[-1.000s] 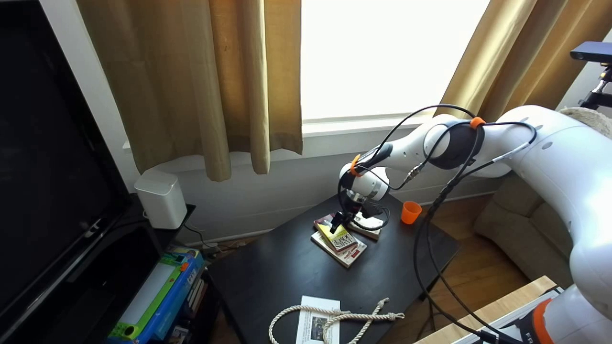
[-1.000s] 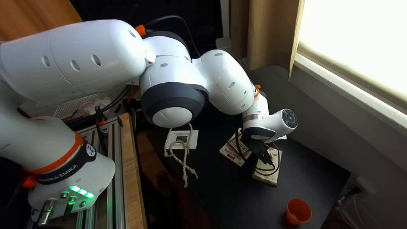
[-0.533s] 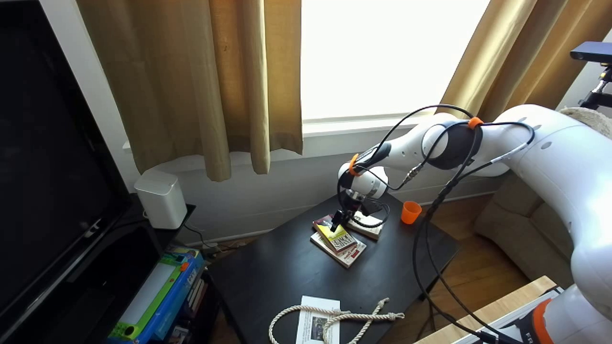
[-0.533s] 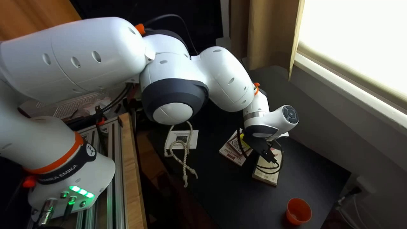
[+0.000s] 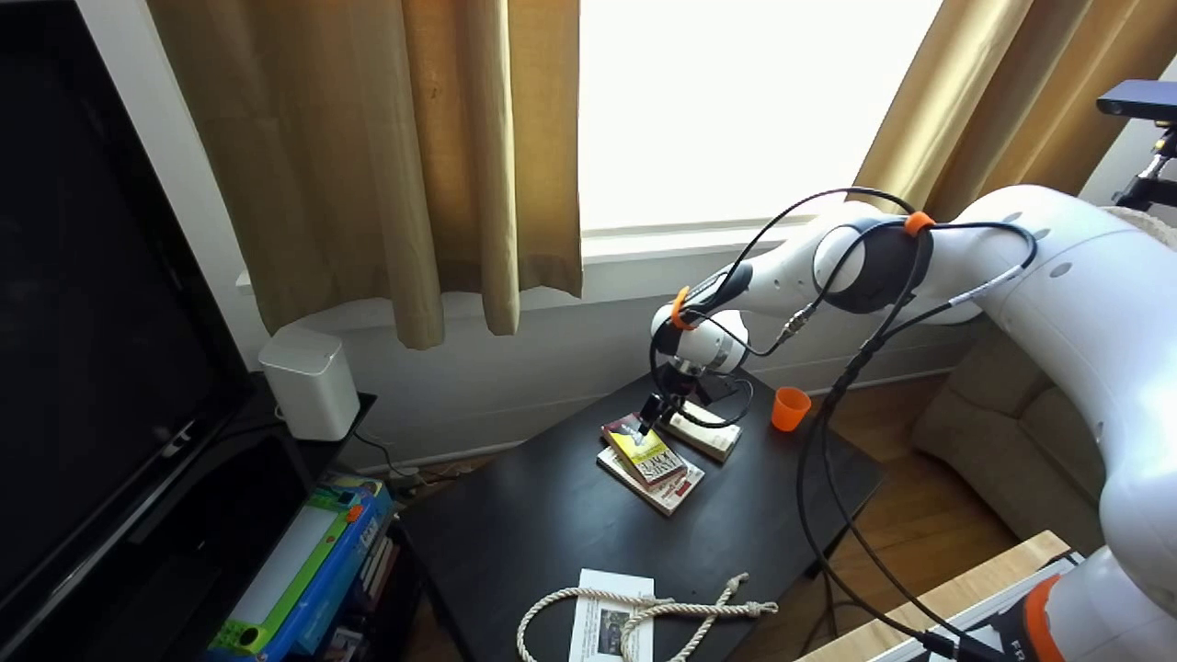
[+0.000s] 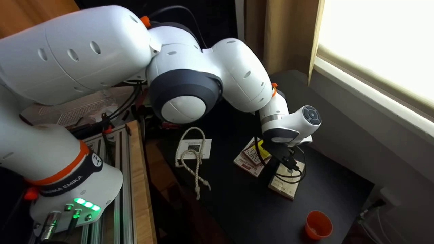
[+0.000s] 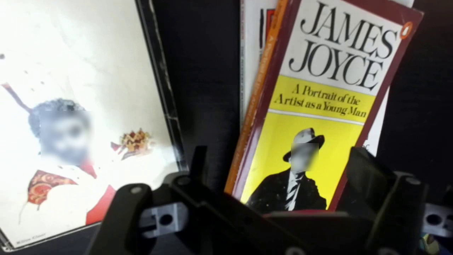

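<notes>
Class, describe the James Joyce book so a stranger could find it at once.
Find the black table below the window. On it, beside a separate pale book, the James Joyce book lies on top of a whitish book. Unlike both neighbours, its cover is part yellow, with a maroon border.

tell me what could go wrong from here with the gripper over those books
The James Joyce book lies askew on another book, so if the open gripper nudges or pinches it, it might slide or drag the lower one along.

In the wrist view, one finger appears near the gap beside the pale-covered book, so coming down there could catch that cover's edge.
</notes>
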Tool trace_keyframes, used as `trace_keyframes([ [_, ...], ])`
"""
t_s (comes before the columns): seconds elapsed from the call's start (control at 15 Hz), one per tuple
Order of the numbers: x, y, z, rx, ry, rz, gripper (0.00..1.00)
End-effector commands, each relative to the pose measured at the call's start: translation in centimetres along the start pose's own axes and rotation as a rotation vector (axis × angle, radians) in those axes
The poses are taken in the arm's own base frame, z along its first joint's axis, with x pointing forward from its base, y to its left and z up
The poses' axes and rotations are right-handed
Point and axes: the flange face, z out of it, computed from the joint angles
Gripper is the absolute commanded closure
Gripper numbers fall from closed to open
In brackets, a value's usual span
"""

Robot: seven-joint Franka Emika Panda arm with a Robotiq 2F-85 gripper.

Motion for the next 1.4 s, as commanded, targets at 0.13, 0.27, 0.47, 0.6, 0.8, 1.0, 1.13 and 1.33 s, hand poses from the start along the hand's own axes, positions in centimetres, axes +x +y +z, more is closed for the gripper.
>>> trace_keyframes([
  [0.13, -1.5, -1.9, -2.3, -0.005, 0.016, 0.022, 0.0],
  [0.27, -2.0, -2.8, -2.9, 0.035, 0.007, 0.024, 0.1],
  [0.47, -2.5, -3.7, -3.7, 0.064, 0.003, 0.028, 0.42],
  [0.6, -2.8, -4.3, -3.7, 0.096, 0.002, 0.026, 0.58],
  [0.8, -3.4, -4.7, -2.7, 0.181, -0.03, 0.046, 0.81],
  [1.0, -4.0, -4.4, -1.3, 0.176, -0.025, 0.079, 1.0],
  [1.13, -4.3, -4.4, -0.6, 0.163, -0.012, 0.093, 1.0],
  [1.33, -4.6, -4.4, 0.7, 0.156, 0.003, 0.113, 1.0],
])
